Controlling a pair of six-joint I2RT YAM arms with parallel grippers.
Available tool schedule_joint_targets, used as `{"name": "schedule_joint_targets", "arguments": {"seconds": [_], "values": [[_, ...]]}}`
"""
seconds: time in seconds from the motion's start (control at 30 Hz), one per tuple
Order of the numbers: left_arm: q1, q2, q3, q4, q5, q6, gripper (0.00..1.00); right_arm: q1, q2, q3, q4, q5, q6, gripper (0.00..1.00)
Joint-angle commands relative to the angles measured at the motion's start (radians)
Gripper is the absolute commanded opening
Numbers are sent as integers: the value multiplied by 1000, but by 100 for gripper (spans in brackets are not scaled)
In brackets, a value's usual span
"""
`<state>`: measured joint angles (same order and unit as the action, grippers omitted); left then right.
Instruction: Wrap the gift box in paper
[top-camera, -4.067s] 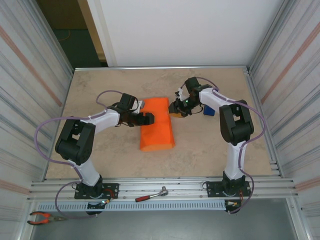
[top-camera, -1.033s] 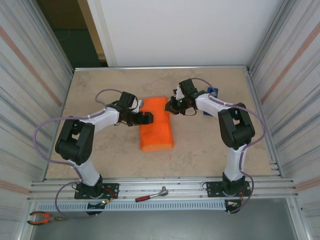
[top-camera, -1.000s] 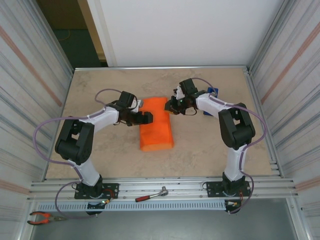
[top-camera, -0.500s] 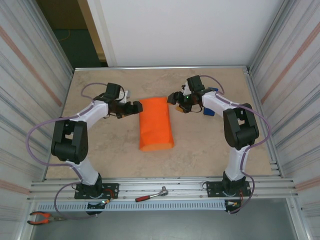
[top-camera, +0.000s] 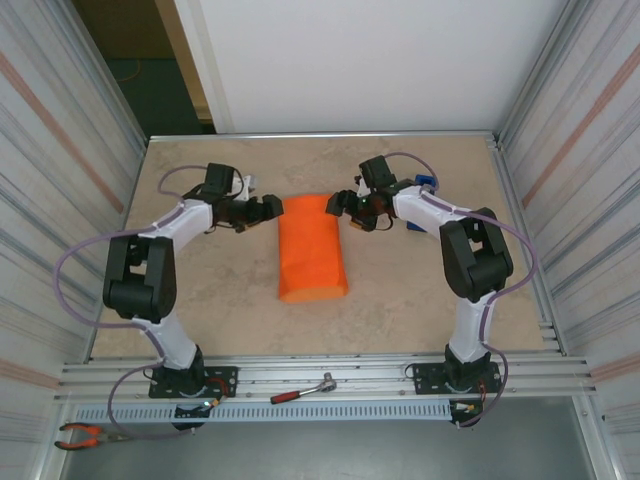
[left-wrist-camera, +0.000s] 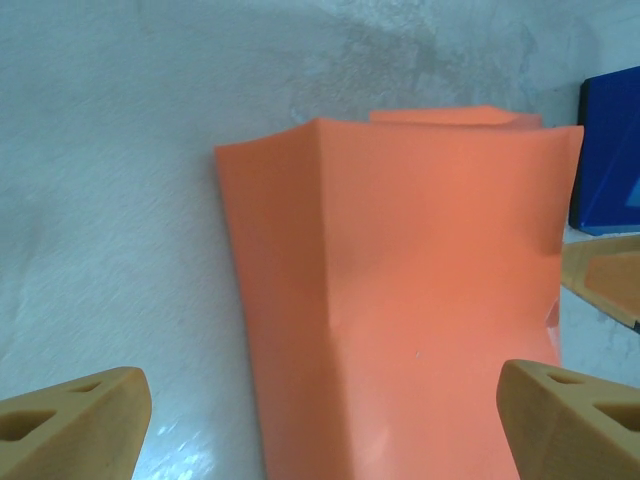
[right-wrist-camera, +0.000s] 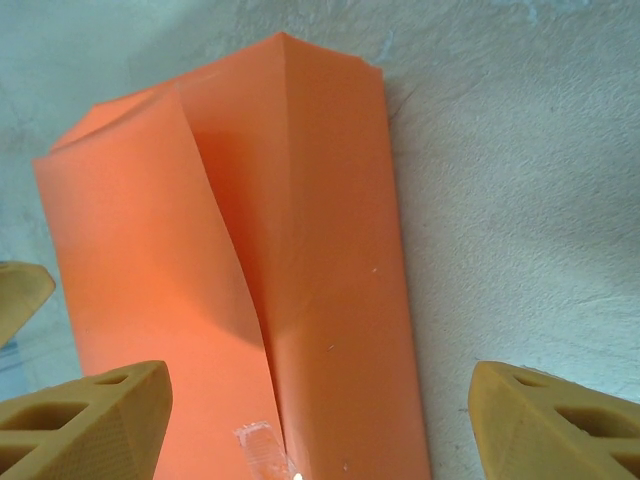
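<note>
The orange paper (top-camera: 311, 246) lies folded into a long bundle in the middle of the table; the gift box is hidden inside it. My left gripper (top-camera: 264, 208) stands open just left of the bundle's far end, touching nothing. My right gripper (top-camera: 343, 203) stands open at the far right corner. In the left wrist view the paper (left-wrist-camera: 400, 300) lies between and beyond my open left gripper (left-wrist-camera: 320, 425). The right wrist view has the paper's overlapping seam (right-wrist-camera: 250, 290) and a strip of clear tape (right-wrist-camera: 260, 450) on it, ahead of my open right gripper (right-wrist-camera: 320, 425).
A blue tape dispenser (top-camera: 427, 184) sits behind the right arm, near the back right, and its blue side (left-wrist-camera: 610, 150) faces the left wrist camera. A ratchet wrench (top-camera: 305, 390) and pliers (top-camera: 88, 435) lie on the front rail. Metal walls close both sides.
My left gripper has lifted off the top of the bundle and drawn back to its far left. My right gripper has opened and let go at the far right corner.
</note>
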<state>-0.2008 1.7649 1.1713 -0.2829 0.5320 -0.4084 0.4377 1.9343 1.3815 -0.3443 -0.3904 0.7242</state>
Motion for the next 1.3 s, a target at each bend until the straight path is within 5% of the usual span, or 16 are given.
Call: {"name": "schedule_joint_targets", "arguments": {"seconds": [0.0,0.23,0.43,0.7,0.93,1.0,1.07,1.17,1.27], "values": [[-18,59,53,43,26,-34,89,-3,31,62,-4,22,6,77],[-20,174,140,66,46,-76,86,-7,145,186,-7,-45,43,75],[-32,255,202,67,51,-92,75,-5,220,239,-1,-71,72,69],[-44,324,247,82,24,-110,58,-22,285,285,-4,-78,82,31],[-52,376,283,94,2,-120,46,-40,297,303,10,-97,92,18],[-53,388,293,101,0,-122,42,-40,293,300,16,-97,93,7],[-51,393,308,96,4,-112,49,-45,288,297,20,-99,94,14],[-39,378,324,84,17,-96,66,-52,254,273,25,-91,90,51],[-11,339,314,84,36,-89,74,-62,204,226,44,-80,97,70]]}}
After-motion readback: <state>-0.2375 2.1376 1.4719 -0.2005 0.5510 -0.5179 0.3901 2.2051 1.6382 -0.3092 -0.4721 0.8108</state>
